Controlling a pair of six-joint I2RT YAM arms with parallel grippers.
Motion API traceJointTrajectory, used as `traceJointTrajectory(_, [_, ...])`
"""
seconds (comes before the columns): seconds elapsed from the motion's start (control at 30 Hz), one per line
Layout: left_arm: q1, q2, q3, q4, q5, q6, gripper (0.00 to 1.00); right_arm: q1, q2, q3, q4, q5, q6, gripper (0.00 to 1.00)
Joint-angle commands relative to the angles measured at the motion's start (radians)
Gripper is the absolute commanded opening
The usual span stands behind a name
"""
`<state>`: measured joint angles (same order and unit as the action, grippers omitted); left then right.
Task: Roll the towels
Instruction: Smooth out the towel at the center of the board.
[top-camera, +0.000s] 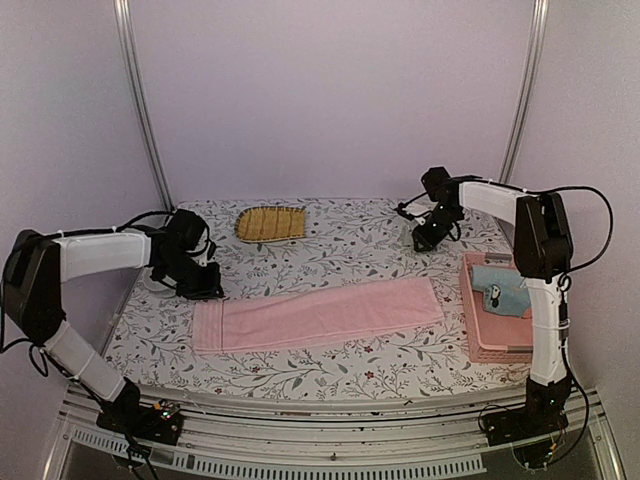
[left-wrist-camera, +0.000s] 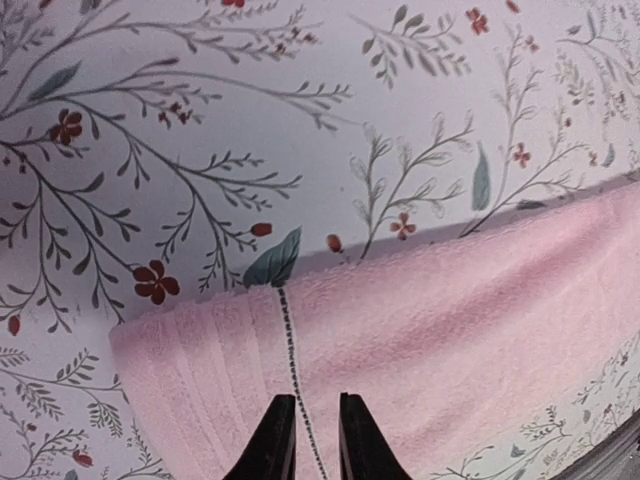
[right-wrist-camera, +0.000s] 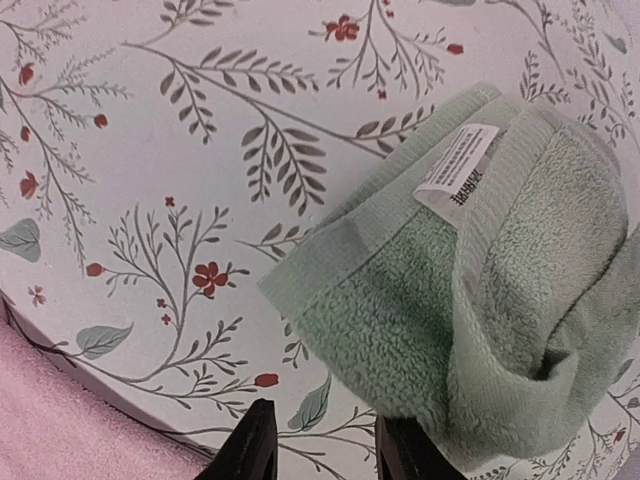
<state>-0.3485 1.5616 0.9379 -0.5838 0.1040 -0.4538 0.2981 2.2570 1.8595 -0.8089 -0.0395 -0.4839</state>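
The pink towel (top-camera: 320, 312) lies spread flat across the middle of the floral table cloth. My left gripper (top-camera: 205, 285) hangs over its far left corner. In the left wrist view its tips (left-wrist-camera: 316, 400) stand a narrow gap apart above the pink towel (left-wrist-camera: 450, 320), with nothing between them. My right gripper (top-camera: 428, 238) is at the back right, beside the crumpled sage green towel (right-wrist-camera: 500, 300). Its jaws (right-wrist-camera: 325, 415) are open, with only the table cloth between them. The green towel's edge lies right by the right finger. A light blue towel (top-camera: 497, 288) lies in the pink tray.
The pink tray (top-camera: 490, 345) sits at the right edge of the table, by the right arm. A yellow-brown woven mat (top-camera: 272, 223) lies at the back, left of centre. Grey walls and two metal posts close in the table's back.
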Motion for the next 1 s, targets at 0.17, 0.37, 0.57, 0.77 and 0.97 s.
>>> traceJointTrajectory(0.17, [0.001,-0.136,-0.107,0.251,0.129,-0.011,0.04,0.001,-0.192,-0.122,-0.066,-0.230,0.018,0.35])
traceJointTrajectory(0.37, [0.007,-0.243,-0.261,0.483,0.128,-0.022,0.00,0.001,-0.230,-0.260,-0.060,-0.247,0.020,0.11])
traceJointTrajectory(0.57, [0.007,-0.171,-0.227,0.418,0.139,-0.015,0.00,0.004,-0.169,-0.264,-0.048,-0.244,0.036,0.03])
traceJointTrajectory(0.77, [0.008,-0.178,-0.248,0.415,0.102,-0.021,0.00,0.011,-0.060,-0.186,-0.076,-0.188,0.041,0.03])
traceJointTrajectory(0.97, [0.008,-0.171,-0.261,0.374,0.036,-0.042,0.01,0.010,0.032,-0.080,-0.093,-0.107,0.029,0.03])
